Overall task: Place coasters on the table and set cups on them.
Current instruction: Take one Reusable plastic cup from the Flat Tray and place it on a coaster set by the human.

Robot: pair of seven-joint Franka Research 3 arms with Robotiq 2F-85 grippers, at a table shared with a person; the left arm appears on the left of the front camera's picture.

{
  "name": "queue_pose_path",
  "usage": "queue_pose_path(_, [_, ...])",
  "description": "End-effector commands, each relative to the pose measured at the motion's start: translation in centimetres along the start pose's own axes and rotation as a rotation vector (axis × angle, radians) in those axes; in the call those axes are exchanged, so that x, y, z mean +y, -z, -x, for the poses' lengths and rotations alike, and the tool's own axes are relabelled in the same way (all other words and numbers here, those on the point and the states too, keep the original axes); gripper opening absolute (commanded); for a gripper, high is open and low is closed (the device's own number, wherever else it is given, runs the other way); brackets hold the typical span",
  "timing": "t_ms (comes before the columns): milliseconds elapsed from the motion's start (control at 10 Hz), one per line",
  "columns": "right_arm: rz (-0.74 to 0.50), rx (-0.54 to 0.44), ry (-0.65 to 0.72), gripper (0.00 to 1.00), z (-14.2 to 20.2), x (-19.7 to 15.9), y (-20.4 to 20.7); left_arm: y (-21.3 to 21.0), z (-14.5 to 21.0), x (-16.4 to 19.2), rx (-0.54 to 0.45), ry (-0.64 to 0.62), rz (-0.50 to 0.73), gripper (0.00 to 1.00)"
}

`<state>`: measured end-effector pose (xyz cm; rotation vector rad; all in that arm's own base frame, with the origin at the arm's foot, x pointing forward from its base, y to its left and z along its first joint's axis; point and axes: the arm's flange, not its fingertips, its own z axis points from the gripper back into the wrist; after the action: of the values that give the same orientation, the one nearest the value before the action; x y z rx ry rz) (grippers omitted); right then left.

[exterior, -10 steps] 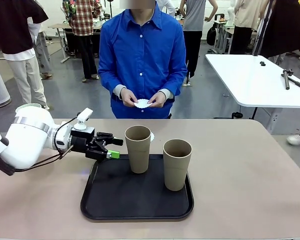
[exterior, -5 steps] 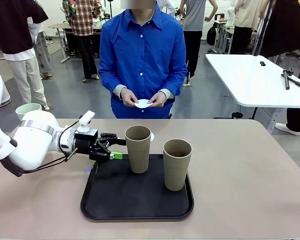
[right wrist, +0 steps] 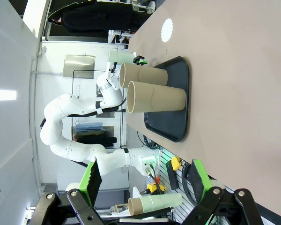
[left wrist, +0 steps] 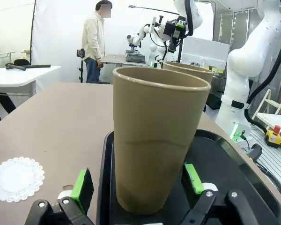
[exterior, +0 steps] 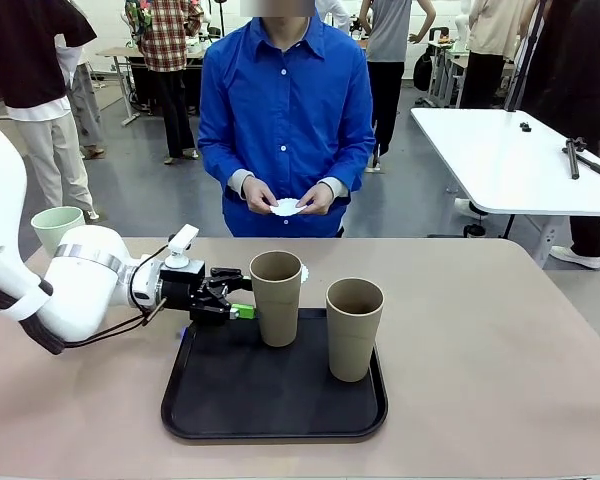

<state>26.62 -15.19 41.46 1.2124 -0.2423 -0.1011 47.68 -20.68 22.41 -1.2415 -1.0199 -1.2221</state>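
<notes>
Jaws of the left gripper [exterior: 238, 292] stand wide, flanking the tan cup [exterior: 276, 298] at the tray's [exterior: 270, 415] 12 o'clock edge, coaster [left wrist: 16, 179] just beyond; right gripper [right wrist: 144, 180] spread empty, open table [exterior: 480, 350] stretching toward 3 o'clock.

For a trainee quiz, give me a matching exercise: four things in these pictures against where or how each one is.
1. mint cup
2. right tan cup
3. left claw
4. person's hands

A. holding a white coaster
B. open, straddling the left tan cup
C. standing on the black tray, untouched
D. far left corner of the table

Pairs: 1-D, 2-C, 3-B, 4-A
</notes>
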Motion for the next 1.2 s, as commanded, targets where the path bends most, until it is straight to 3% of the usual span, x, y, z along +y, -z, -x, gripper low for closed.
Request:
queue_pose_path(0, [-0.015,-0.005,-0.007,1.00,0.1,0.0,0.0,1.1,0.7,0.2,-0.008,0.031,-0.008,1.00])
queue_pose_path(500, [-0.015,-0.005,-0.007,1.00,0.1,0.0,0.0,1.4,1.5,0.0,0.009,0.018,0.004,1.00])
queue_pose_path(1100, [-0.015,-0.005,-0.007,1.00,0.1,0.0,0.0,4.9,1.7,-0.2,0.046,0.043,0.034,1.00])
